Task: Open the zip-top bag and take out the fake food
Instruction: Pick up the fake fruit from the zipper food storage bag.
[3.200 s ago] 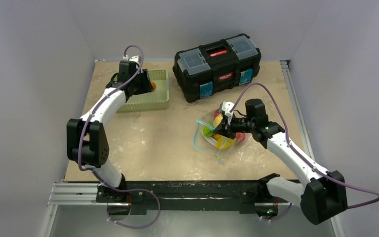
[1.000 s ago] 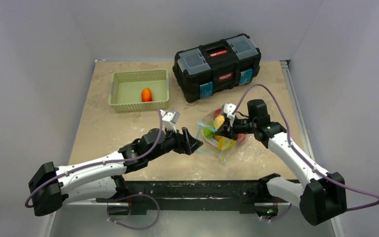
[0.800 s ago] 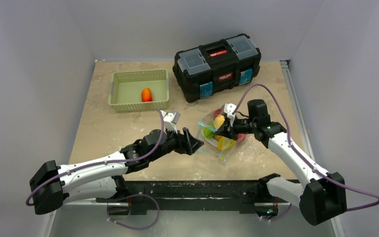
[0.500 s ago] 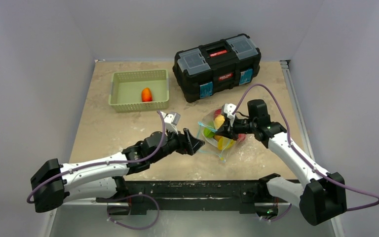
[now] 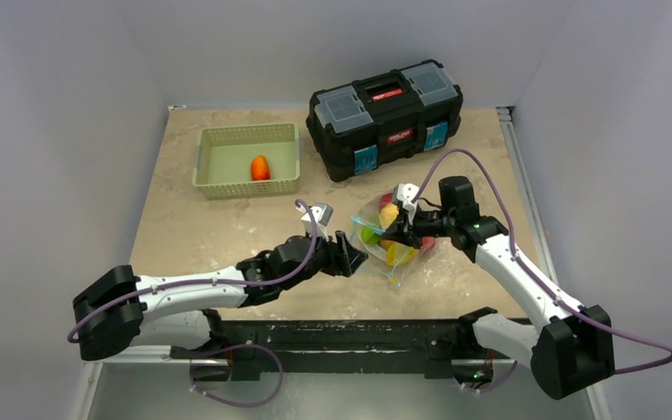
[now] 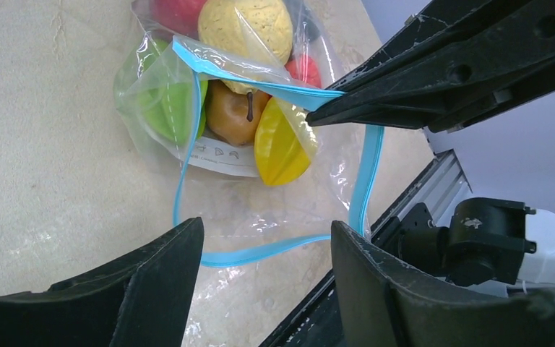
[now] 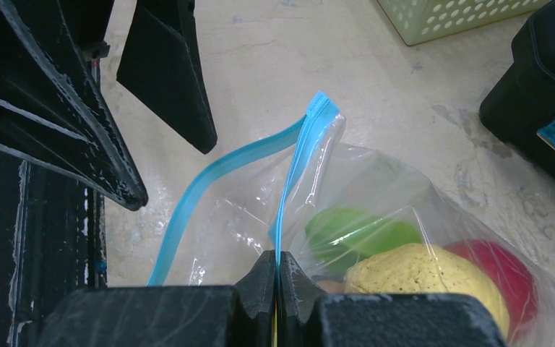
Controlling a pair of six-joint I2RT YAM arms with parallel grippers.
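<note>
The clear zip-top bag (image 5: 391,248) lies on the table with its teal zip strip (image 6: 187,144) open in a loop. Inside are fake food pieces: green (image 6: 168,103), brown (image 6: 233,114), yellow (image 6: 277,149) and red (image 6: 303,69). My right gripper (image 7: 278,266) is shut on the upper zip strip and holds the mouth up; it also shows in the top view (image 5: 395,231). My left gripper (image 6: 267,230) is open and empty, low at the bag's mouth, its fingers (image 7: 165,72) either side of the opening. One orange food piece (image 5: 260,167) lies in the green basket (image 5: 227,184).
A black toolbox (image 5: 385,116) stands at the back, just behind the bag. The green basket is at the back left. The black base rail (image 5: 332,337) runs along the table's near edge, close below the bag.
My left arm left the basket, with the orange piece now lying in it, and has swung to the bag, edging closer to its mouth over the last second. The right gripper has not moved.
</note>
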